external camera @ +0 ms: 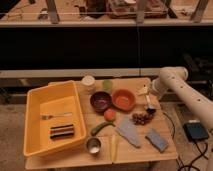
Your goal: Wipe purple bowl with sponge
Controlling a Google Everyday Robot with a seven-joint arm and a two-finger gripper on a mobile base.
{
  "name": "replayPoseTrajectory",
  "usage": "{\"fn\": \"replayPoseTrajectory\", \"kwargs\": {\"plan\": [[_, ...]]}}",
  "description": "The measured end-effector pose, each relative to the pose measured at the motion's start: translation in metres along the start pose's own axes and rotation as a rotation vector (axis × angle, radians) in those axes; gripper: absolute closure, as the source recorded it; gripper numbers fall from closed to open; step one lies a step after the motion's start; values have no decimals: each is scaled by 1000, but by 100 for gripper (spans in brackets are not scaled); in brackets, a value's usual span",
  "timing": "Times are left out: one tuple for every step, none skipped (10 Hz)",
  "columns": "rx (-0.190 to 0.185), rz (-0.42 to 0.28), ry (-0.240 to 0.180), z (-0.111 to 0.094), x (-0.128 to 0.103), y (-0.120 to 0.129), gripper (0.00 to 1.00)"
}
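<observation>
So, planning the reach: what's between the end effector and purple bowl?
Camera view: the orange bowl; end effector right of it, purple bowl left.

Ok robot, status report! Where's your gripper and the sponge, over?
Gripper open, empty, right of orange bowl. Sponge flat near front edge, untouched. Purple bowl left of orange bowl. Grapes between gripper and sponge.
</observation>
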Motion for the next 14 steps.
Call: {"fn": "replayPoseTrajectory", "kwargs": {"plan": [[-1, 0, 0, 0, 0, 0, 26], [-7, -26, -10, -4, -1, 1, 26], [-11, -68, -16, -9, -6, 0, 26], [-18, -100, -21, -15, -15, 1, 26], [-22, -130, -22, -22, -29, 1, 26], [-24, -163, -27, -32, -53, 1, 26], [-21, -185, -33, -40, -77, 4, 26], [-14, -197, -35, -47, -96, 5, 26], [-9, -213, -40, -57, -122, 8, 26], [-12, -233, -50, -66, -145, 9, 26], [-23, -246, -61, -73, -158, 10, 26], [-45, -245, -81, -80, -172, 11, 26], [-49, -245, -85, -81, -175, 12, 26], [-50, -245, -85, -81, -174, 11, 26]]}}
